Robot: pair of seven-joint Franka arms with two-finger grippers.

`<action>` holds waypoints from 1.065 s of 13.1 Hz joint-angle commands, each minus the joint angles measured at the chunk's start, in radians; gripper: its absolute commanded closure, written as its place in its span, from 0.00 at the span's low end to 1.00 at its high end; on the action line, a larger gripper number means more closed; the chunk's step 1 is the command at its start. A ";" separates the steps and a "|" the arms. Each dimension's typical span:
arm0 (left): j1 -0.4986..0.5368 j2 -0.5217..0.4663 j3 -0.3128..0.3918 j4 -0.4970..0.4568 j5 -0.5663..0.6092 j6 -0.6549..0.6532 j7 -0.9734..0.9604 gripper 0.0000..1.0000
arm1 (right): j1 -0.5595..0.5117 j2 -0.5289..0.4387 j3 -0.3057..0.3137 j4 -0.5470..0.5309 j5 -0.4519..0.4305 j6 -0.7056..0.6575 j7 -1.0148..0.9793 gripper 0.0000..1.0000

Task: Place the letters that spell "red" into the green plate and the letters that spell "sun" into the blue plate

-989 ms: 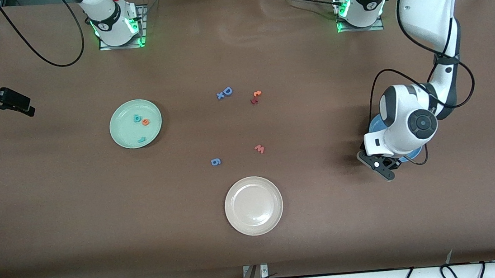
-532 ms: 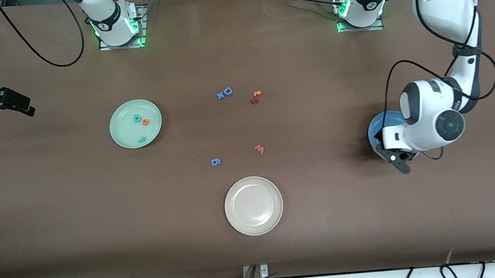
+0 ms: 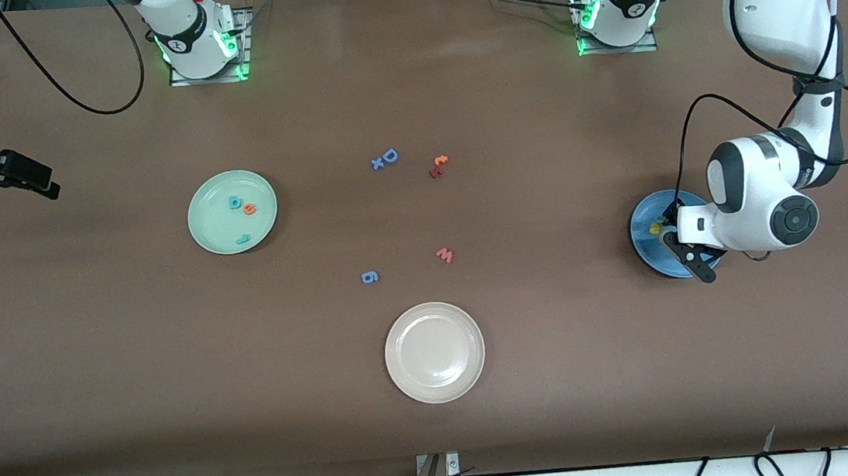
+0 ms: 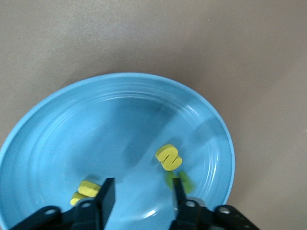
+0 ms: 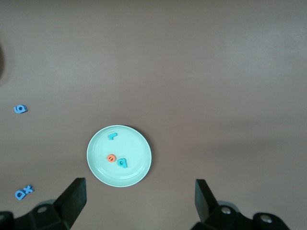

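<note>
Front view: left end effector (image 3: 694, 258) hangs low over the blue plate (image 3: 647, 248) at the left arm's end of the bench. One yellow letter (image 3: 655, 228) shows in the plate; the right part of the dish is hidden by the wrist. Green plate (image 3: 207, 234) sits toward the right arm's end, carrying the teal "d" (image 3: 234, 202), orange "e" (image 3: 250, 207) and teal "r" (image 3: 243, 239). Right end effector (image 3: 37, 182) waits off at the bench edge, well apart from both plates.

Left wrist view: fingers (image 4: 106, 197) part-open, nothing between them. Directly under them, on the plate floor: one yellow letter (image 4: 168, 157) just beside one finger, the green "n" (image 4: 178, 181) blurred against that finger's tip, a second yellow letter (image 4: 84, 190) by the other finger. All three lie straight below, inside the rim.

Right wrist view: right end effector (image 5: 139, 203) spread wide, empty, high over the bench; green plate (image 5: 98, 165) with its three letters lies between the finger lines, below.

Judgement: both words look delivered. The next move turns on the vertical: a straight lift clear of the letters.
</note>
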 commanded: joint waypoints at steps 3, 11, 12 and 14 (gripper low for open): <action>-0.005 -0.126 0.008 0.126 -0.033 -0.031 0.003 0.00 | -0.006 0.004 0.001 0.015 0.015 -0.011 -0.009 0.00; 0.029 -0.319 -0.012 0.259 -0.018 -0.310 -0.380 0.00 | -0.006 0.004 0.001 0.015 0.014 -0.011 -0.010 0.00; 0.046 -0.339 -0.048 0.259 -0.011 -0.343 -0.475 0.00 | -0.006 0.003 0.001 0.015 0.014 -0.011 -0.010 0.00; 0.142 -0.391 -0.221 0.252 0.115 -0.369 -0.661 0.00 | -0.006 0.004 0.001 0.015 0.014 -0.011 -0.009 0.00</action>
